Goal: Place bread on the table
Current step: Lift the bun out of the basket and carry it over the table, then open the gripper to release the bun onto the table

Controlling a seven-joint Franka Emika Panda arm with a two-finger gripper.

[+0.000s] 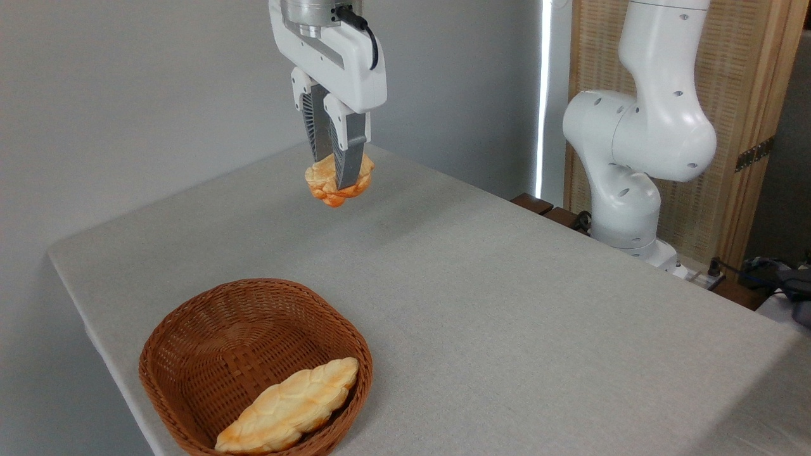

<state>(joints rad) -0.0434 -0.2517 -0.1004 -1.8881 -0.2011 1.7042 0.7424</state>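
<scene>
The bread, a small golden-orange bun, hangs in the air above the far middle of the table, which is covered in light grey cloth. My gripper comes down from the top of the picture and is shut on the bun, its two fingers pressing it from both sides. The bun's lower half shows below the fingertips, well clear of the cloth.
A brown wicker basket stands at the table's near left corner with a long braided pale loaf lying in it. The arm's white base rises at the table's far right edge, with cables beside it.
</scene>
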